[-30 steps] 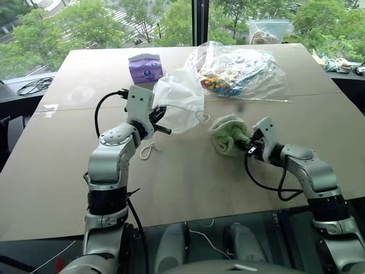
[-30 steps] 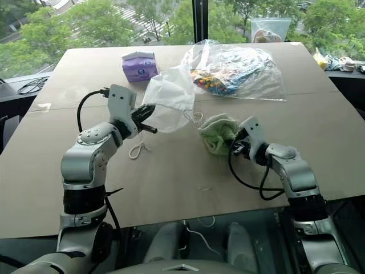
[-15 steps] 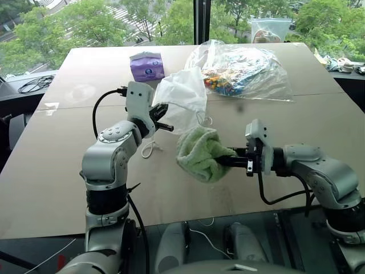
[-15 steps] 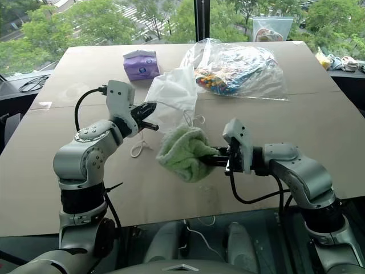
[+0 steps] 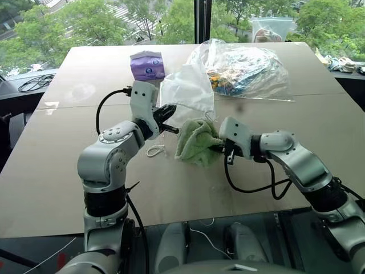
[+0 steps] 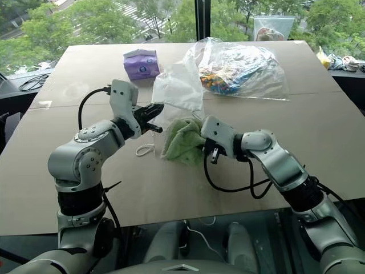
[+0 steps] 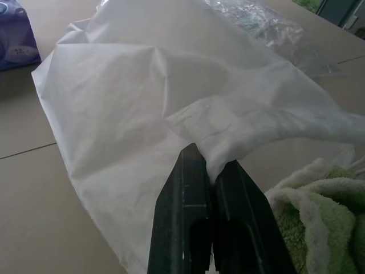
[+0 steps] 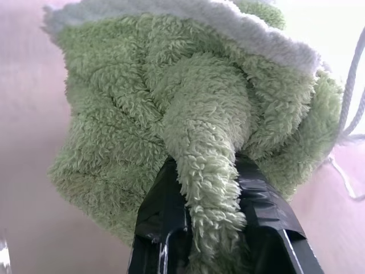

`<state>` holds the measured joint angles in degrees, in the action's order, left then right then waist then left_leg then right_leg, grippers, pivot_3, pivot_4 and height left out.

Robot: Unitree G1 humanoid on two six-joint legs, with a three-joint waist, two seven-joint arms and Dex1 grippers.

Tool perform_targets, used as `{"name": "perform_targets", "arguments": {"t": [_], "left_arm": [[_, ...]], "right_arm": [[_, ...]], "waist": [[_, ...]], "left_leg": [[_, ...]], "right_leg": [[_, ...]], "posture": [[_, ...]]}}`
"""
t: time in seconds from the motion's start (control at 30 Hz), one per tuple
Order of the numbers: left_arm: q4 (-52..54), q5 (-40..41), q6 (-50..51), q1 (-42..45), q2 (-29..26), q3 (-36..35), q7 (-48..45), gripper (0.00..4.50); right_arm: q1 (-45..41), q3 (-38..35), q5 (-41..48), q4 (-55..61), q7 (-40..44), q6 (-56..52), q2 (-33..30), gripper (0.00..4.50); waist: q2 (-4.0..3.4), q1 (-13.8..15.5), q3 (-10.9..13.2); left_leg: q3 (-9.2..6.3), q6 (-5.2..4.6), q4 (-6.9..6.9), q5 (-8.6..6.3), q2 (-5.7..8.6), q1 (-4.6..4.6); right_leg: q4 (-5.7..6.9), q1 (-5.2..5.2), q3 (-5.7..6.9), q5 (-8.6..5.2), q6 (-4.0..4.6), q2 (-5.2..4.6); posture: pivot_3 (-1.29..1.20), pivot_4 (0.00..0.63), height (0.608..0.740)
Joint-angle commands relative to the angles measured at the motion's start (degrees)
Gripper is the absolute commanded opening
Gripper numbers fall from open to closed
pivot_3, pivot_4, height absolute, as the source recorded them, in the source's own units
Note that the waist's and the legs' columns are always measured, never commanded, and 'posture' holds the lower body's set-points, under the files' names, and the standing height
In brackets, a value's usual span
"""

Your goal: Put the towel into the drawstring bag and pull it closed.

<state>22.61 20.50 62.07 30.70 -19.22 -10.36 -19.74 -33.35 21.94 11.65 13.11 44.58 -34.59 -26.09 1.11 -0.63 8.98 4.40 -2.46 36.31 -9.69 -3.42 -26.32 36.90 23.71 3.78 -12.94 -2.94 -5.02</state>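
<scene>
The white drawstring bag (image 5: 188, 91) hangs lifted off the table, its edge pinched in my left gripper (image 5: 169, 117), which is shut on it; the left wrist view shows the thin cloth (image 7: 142, 97) caught between the black fingertips (image 7: 191, 165). A loop of its white cord (image 5: 154, 150) lies on the table below. The light-green towel (image 5: 194, 141) hangs bunched just below and in front of the bag. My right gripper (image 5: 215, 147) is shut on a fold of the towel (image 8: 199, 114), holding it from the right.
A purple packet (image 5: 147, 65) stands behind the bag. A large clear plastic bag of colourful items (image 5: 248, 71) lies at the back right, with another clear bag (image 5: 268, 28) at the far edge. Black cables (image 5: 34, 85) lie off the table's left side.
My right gripper has carried the towel up off the table and to the left, up to the bag, rolling its wrist. The left gripper has kept its hold on the bag, nearly still.
</scene>
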Motion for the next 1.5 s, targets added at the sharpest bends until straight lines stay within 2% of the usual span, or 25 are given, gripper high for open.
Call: {"name": "perform_targets", "arguments": {"t": [0.03, 0.33, 0.53, 0.77, 1.1, 1.13, 1.23, 1.33, 1.5], "left_arm": [[3.2, 0.7, -1.2, -0.8, -1.1, 0.9, 0.0, 0.00], [4.7, 1.6, -0.9, -1.6, -2.2, 2.5, -0.6, 0.00], [5.3, 2.9, -0.2, -2.0, -3.1, 3.4, -1.4, 0.00], [5.7, 4.8, 1.1, -2.1, -4.6, 4.0, -2.2, 0.00], [5.7, 8.0, 3.3, -0.6, -5.4, 3.4, -3.1, 0.00], [5.7, 7.9, 3.1, -0.7, -5.6, 3.5, -3.1, 0.00], [4.9, 7.6, 2.6, -0.5, -6.0, 3.2, -2.7, 0.00], [4.1, 7.5, 1.9, -0.2, -6.3, 3.3, -2.6, 0.00], [4.0, 7.7, 1.4, -0.3, -6.7, 3.8, -2.6, 0.00]], "right_arm": [[-1.6, -4.6, 2.4, 2.0, -2.4, -1.2, 3.1, 0.17], [-3.5, -10.9, 3.3, -0.5, -16.5, -11.0, 14.3, 0.17], [-3.6, -13.0, 2.4, -1.2, -23.2, -14.3, 19.3, 0.17], [-3.8, -18.2, 4.3, -2.2, -28.0, -14.9, 22.6, 0.17], [-3.5, -21.5, 4.9, -4.5, -34.2, -15.7, 23.9, 0.17], [-3.4, -21.8, 5.4, -4.5, -34.3, -15.6, 24.0, 0.17], [-1.8, -18.6, 9.2, -0.9, -26.1, -13.6, 21.3, 0.17], [1.5, -14.4, 12.2, 3.7, -17.1, -13.3, 15.9, 0.17], [3.2, -12.8, 7.7, 0.3, -13.3, -6.5, 8.2, 0.17]], "waist": [[0.00, 0.0, 0.0], [0.00, 0.1, 0.0], [-0.01, 0.0, 0.0], [-0.02, -0.1, 0.0], [-0.03, -0.1, 0.0], [-0.03, -0.1, 0.0], [-0.04, 0.0, 0.0], [-0.04, 0.1, 0.0], [-0.10, -0.4, 0.1]], "left_leg": [[0.00, 0.00, 0.00, 0.00, 0.00, 0.00], [-0.03, 0.00, 0.02, 0.00, 0.00, -0.02], [-0.02, 0.01, 0.01, 0.00, 0.00, -0.02], [-0.04, 0.00, 0.01, 0.00, 0.00, -0.04], [-0.07, 0.00, 0.01, 0.00, 0.00, -0.04], [-0.07, 0.00, 0.01, 0.00, 0.00, -0.04], [-0.07, 0.00, 0.01, 0.00, 0.00, -0.04], [-0.09, 0.00, 0.01, 0.00, 0.02, -0.07], [-0.08, 0.00, 0.00, 0.00, 0.03, -0.08]], "right_leg": [[0.00, -0.01, 0.01, 0.00, 0.00, 0.00], [0.01, -0.01, 0.02, 0.01, 0.01, -0.03], [0.05, 0.00, 0.02, 0.01, 0.01, -0.02], [0.05, 0.01, 0.03, 0.01, 0.01, -0.02], [0.05, 0.01, 0.04, 0.01, 0.01, -0.02], [0.05, 0.01, 0.04, 0.01, 0.01, -0.02], [0.05, 0.01, 0.05, 0.01, 0.01, -0.02], [0.00, 0.00, 0.05, 0.00, 0.01, -0.04], [-0.02, 0.04, 0.04, -0.04, 0.09, -0.03]], "posture": [[0.00, 0.150, 0.740], [0.00, 0.150, 0.740], [0.00, 0.150, 0.740], [0.00, 0.150, 0.740], [0.00, 0.150, 0.740], [0.00, 0.150, 0.740], [0.00, 0.150, 0.740], [0.00, 0.150, 0.740], [0.00, 0.150, 0.740]]}}
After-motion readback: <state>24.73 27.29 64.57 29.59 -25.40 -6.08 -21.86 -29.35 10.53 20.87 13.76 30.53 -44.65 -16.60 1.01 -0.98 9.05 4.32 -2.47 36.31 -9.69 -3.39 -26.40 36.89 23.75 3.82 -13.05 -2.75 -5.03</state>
